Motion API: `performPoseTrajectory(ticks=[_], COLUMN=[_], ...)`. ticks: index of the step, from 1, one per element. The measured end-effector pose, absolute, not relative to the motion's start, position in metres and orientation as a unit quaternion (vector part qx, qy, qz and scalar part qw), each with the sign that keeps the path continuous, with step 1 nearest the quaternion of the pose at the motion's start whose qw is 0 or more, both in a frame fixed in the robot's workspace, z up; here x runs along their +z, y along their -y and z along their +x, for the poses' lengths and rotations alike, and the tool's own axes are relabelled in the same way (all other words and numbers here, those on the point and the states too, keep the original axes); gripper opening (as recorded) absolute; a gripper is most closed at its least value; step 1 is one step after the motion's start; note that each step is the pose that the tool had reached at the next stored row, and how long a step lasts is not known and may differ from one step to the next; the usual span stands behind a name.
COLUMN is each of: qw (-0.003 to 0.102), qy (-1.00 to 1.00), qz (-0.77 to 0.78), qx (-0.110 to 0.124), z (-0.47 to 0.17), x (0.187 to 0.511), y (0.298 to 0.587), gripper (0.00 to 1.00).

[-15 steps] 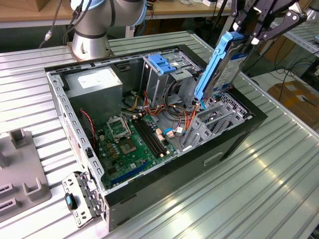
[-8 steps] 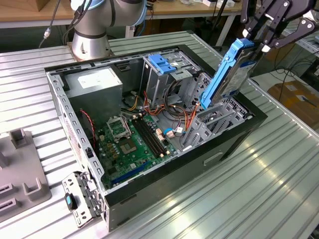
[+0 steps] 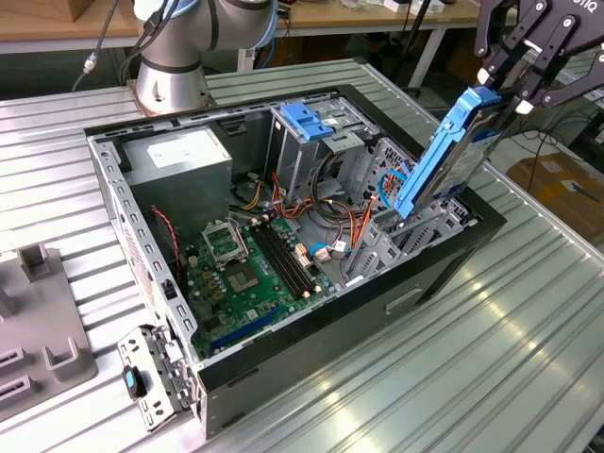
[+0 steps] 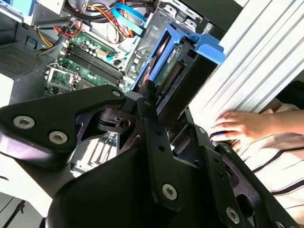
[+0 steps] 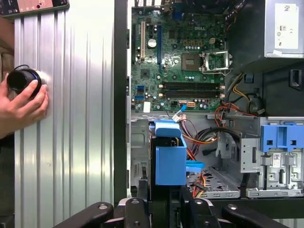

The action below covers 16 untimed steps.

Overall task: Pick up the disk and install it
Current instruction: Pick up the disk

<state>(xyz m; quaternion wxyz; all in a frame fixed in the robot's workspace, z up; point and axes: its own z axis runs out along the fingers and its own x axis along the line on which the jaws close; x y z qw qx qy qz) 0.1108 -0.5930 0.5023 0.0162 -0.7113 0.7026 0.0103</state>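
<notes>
- 1 gripper (image 3: 503, 90), clamped on the upper end of the disk (image 3: 442, 156), holds it tilted in the air.
- The disk's lower end lies over the open computer case (image 3: 377, 307), at the exterior view's right end.
- The motherboard (image 3: 247, 269) covers part of the case floor.
- In the first wrist view, 1 hand (image 5: 21, 104) rests on a black round knob (image 5: 20, 80) on the ribbed table (image 5: 76, 118).

Item: disk (image 3: 444, 156). Metal drive, blue plastic rail frame along sides. Pose: steeply tilted, off table, top end clamped in my gripper (image 3: 498, 87). Place: upper right of exterior view, lower end at open computer case (image 3: 444, 274) rim. First wrist view: lower centre (image 5: 169, 161), blue frame end-on.
</notes>
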Motion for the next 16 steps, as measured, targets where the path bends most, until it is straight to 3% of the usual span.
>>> performPoseTrajectory(ticks=[16], qw=[0.016], qy=[-0.703], qz=[-0.711], qx=[0.01], z=[0.111], x=[0.486], y=[0.595], gripper=[0.35])
